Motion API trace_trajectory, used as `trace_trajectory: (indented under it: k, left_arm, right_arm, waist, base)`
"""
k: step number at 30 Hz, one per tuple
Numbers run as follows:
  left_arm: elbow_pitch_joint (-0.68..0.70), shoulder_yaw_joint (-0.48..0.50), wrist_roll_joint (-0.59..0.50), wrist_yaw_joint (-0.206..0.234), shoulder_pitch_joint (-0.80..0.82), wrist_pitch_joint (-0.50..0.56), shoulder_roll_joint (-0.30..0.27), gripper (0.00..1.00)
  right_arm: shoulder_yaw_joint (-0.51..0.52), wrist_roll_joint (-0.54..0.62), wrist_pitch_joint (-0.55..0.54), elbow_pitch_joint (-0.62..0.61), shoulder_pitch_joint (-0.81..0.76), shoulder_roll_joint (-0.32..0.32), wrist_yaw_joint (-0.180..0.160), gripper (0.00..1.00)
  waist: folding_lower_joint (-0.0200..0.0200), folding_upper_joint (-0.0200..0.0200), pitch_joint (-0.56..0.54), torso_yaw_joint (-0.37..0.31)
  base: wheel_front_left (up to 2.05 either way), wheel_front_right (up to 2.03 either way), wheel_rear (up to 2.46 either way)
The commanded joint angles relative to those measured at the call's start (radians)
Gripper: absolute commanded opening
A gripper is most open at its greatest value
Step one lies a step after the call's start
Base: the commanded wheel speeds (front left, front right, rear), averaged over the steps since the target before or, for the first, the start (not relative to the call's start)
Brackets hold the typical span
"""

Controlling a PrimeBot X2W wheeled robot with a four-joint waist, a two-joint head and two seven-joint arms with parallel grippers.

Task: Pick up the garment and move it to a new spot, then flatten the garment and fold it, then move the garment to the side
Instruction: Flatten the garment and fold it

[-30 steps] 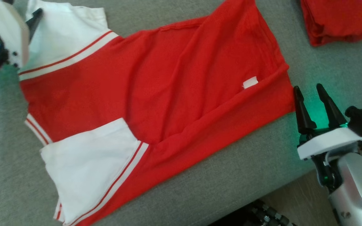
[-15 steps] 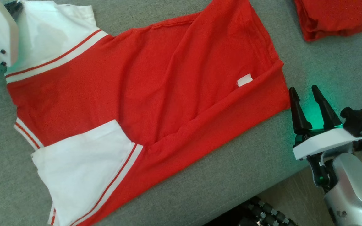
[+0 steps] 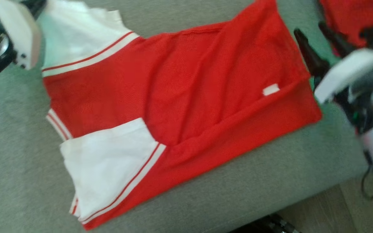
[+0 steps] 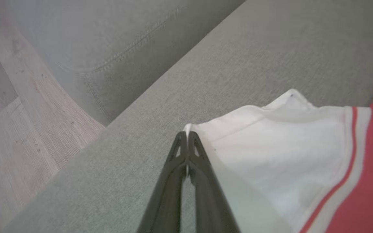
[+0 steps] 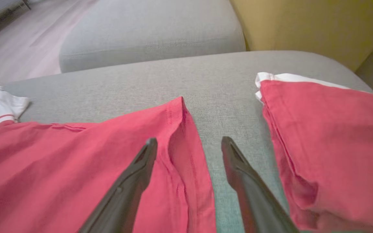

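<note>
The garment [image 3: 186, 94] is a red shirt with white sleeves, lying on the grey sofa seat [image 3: 244, 184] with its near side and near sleeve folded in over the body. My left gripper [image 4: 186, 136] is shut on the corner of the far white sleeve [image 4: 280, 142]; its pale wrist housing [image 3: 18, 29] shows at the head view's top left. My right gripper [image 3: 310, 28] is open beside the shirt's red hem. In the right wrist view the right gripper [image 5: 189, 139] straddles the hem edge [image 5: 180, 129], one finger over the red cloth and one over the bare seat.
A second red cloth, folded, [image 5: 329, 145] lies just right of the right gripper, also at the head view's top right [image 3: 351, 13]. The seat's front edge drops to a wooden floor [image 3: 329, 207]. A grey cushion [image 5: 147, 32] lies beyond.
The left gripper has shut on the sleeve corner. The right gripper has moved away from me along the hem, from its near corner toward the far one. The head camera has shifted.
</note>
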State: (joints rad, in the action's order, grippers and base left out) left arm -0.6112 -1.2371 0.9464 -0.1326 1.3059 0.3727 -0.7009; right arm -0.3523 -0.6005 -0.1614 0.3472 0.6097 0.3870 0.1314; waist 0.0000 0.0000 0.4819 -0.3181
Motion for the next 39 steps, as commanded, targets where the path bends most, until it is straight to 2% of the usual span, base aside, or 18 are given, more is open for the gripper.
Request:
trace_trajectory:
  k: [1,5,9,19,20,21,22,23,24,33,39]
  left_arm:
    - [0.020,0.033,-0.004,0.002,0.072,-0.020,-0.018,0.00]
    - [0.044,0.000,-0.007,0.002,0.108,-0.058,0.001,0.00]
    - [0.064,-0.021,-0.009,0.002,0.135,-0.084,0.011,0.00]
    - [0.090,-0.041,-0.018,0.002,0.161,-0.110,0.024,0.00]
    - [0.091,-0.041,-0.019,0.002,0.162,-0.112,0.025,0.00]
    - [0.091,-0.042,-0.020,0.002,0.163,-0.113,0.025,0.00]
    - [0.092,-0.042,-0.021,0.002,0.164,-0.114,0.026,0.00]
    - [0.092,-0.043,-0.023,0.002,0.164,-0.114,0.026,0.00]
    - [0.094,-0.043,-0.025,0.002,0.163,-0.113,0.025,0.00]
    - [0.088,-0.043,-0.047,0.002,0.164,-0.146,0.013,0.00]
    - [0.034,-0.043,-0.075,0.002,0.200,-0.272,0.012,0.00]
  right_arm:
    - [-0.017,-0.014,-0.044,-0.008,0.029,0.026,-0.001,1.00]
    - [-0.057,-0.034,-0.213,0.089,0.166,0.049,-0.001,1.00]
    - [-0.090,-0.033,-0.310,0.195,0.273,0.042,-0.001,1.00]
    - [-0.143,-0.073,-0.324,0.380,0.412,0.005,-0.001,0.99]
    - [-0.149,-0.078,-0.321,0.391,0.419,0.005,-0.001,0.87]
    - [-0.156,-0.083,-0.316,0.401,0.426,0.005,-0.001,0.65]
    - [-0.170,-0.091,-0.303,0.416,0.438,0.006,-0.001,0.25]
    - [-0.178,-0.095,-0.298,0.422,0.444,0.007,-0.001,0.08]
    - [-0.185,-0.101,-0.290,0.428,0.449,0.009,-0.001,0.00]
    - [-0.222,-0.144,-0.199,0.466,0.488,0.041,-0.001,0.00]
    - [-0.209,-0.175,-0.117,0.484,0.509,0.076,-0.001,0.00]
  waist:
    - [0.0000,0.0000,-0.009,0.033]
    - [0.0000,0.0000,-0.008,0.078]
    - [0.0000,0.0000,-0.004,0.111]
    - [0.0000,0.0000,0.013,0.166]
    - [0.0000,0.0000,0.014,0.169]
    - [0.0000,0.0000,0.015,0.173]
    - [0.0000,0.0000,0.017,0.177]
    - [0.0000,0.0000,0.018,0.178]
    - [0.0000,0.0000,0.019,0.179]
    - [0.0000,0.0000,0.021,0.179]
    - [0.0000,0.0000,0.015,0.187]
  base:
    - [0.00,0.00,0.00]
    - [0.00,0.00,0.00]
    - [0.00,0.00,0.00]
    - [0.00,0.00,0.00]
    - [0.00,0.00,0.00]
    - [0.00,0.00,0.00]
    - [0.00,0.00,0.00]
    - [0.00,0.00,0.00]
    - [0.00,0.00,0.00]
    - [0.00,0.00,0.00]
    - [0.00,0.00,0.00]
